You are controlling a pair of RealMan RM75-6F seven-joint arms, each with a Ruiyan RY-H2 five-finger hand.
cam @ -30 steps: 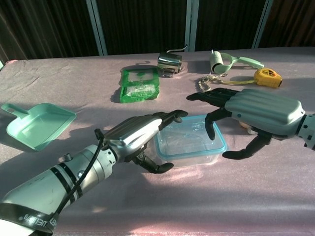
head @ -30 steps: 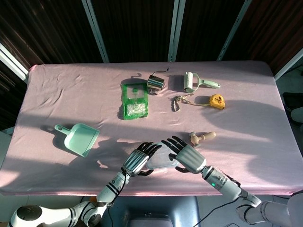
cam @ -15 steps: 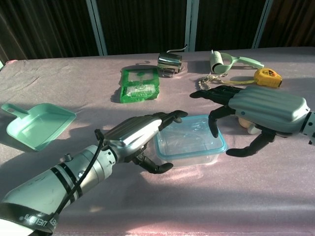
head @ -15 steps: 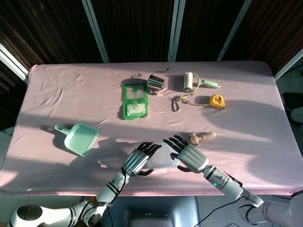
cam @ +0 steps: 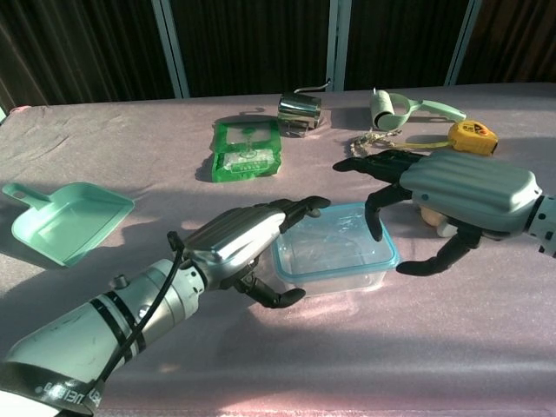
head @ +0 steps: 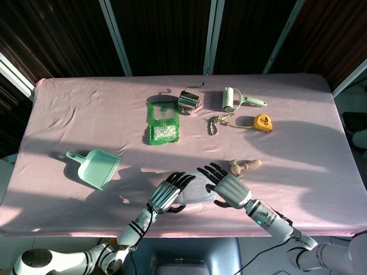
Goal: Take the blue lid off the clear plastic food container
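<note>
The clear plastic food container [cam: 334, 254] with its blue-rimmed lid stands near the table's front edge, mostly visible between the hands in the head view [head: 194, 196]. My left hand [cam: 239, 239] lies at its left end, fingers stretched over the lid's left corner and the thumb curled by the front wall; a firm hold cannot be told. My right hand [cam: 460, 187] hovers over the right end with fingers spread, one fingertip pointing down at the lid's right edge and the thumb out beside the right wall. In the head view, left hand [head: 166, 195] and right hand [head: 229, 188] flank the container.
A mint dustpan [head: 94, 168] lies to the left. Further back are a green packet [head: 163, 122], a metal cup [head: 188, 101], a lint roller [head: 232, 99], a chain [head: 215, 123] and a yellow tape measure [head: 262, 122]. A wooden piece [head: 245, 166] lies just right of my right hand.
My right hand drifted slightly right and then back left over the container's right end. The left hand and the container have stayed put.
</note>
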